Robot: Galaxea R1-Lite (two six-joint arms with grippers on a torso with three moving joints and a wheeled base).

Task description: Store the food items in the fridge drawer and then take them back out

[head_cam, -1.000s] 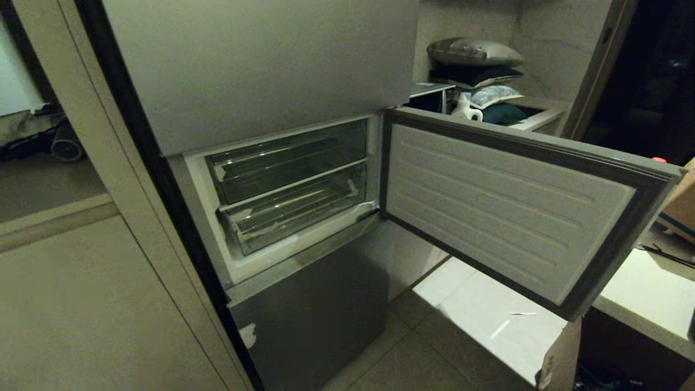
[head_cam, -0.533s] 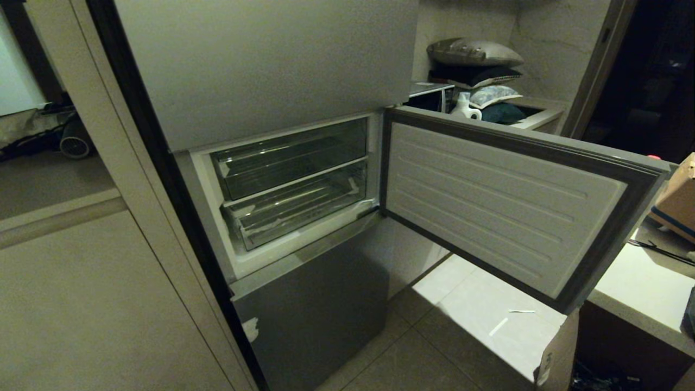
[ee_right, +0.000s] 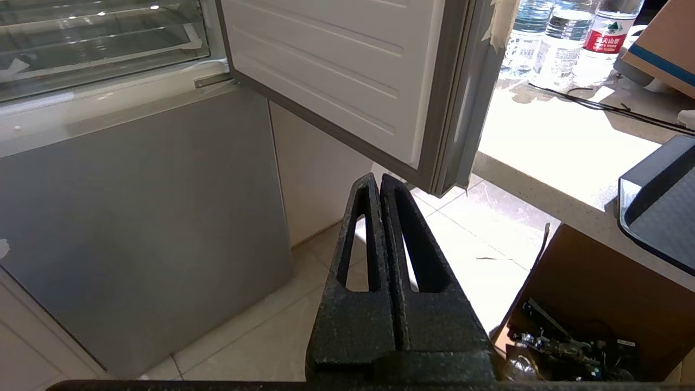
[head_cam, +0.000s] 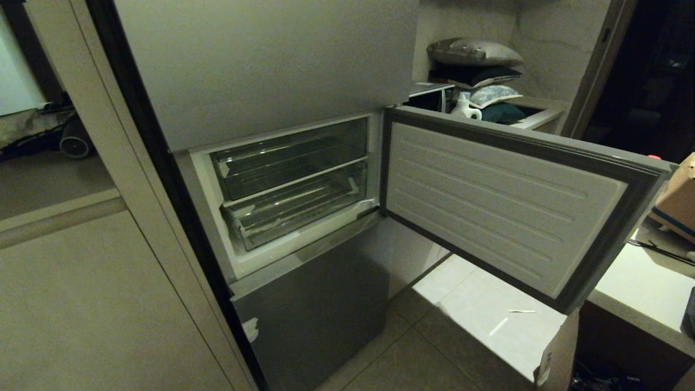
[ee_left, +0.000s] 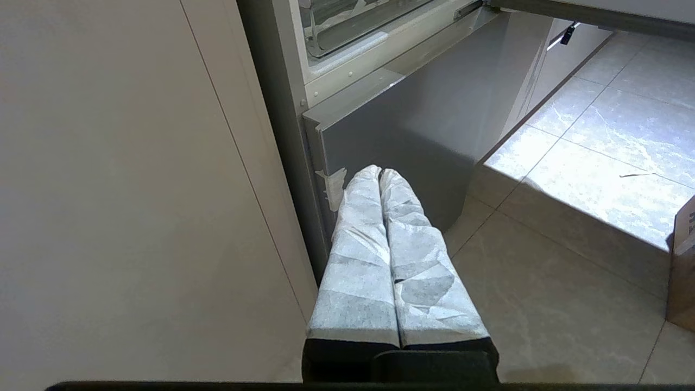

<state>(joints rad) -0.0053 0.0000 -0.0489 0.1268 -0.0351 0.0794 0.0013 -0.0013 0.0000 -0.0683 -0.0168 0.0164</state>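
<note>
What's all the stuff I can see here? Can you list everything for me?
fridge drawer: two, clear, stacked in the open compartment, no food visible
fridge door: one, grey with white liner, swung open rightward
lower door: one, grey, shut
cushions: several, stacked behind the fridge
water bottles: three, clear, on the counter
counter: one, pale, right of the fridge
cardboard box: one, brown, on the counter
left claw: one, white-wrapped, shut, empty
right claw: one, black, shut, empty

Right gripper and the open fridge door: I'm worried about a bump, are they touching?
Apart. The right wrist view shows the shut right gripper hanging below the open fridge door, with floor tiles visible between its tips and the door's lower corner.
</note>
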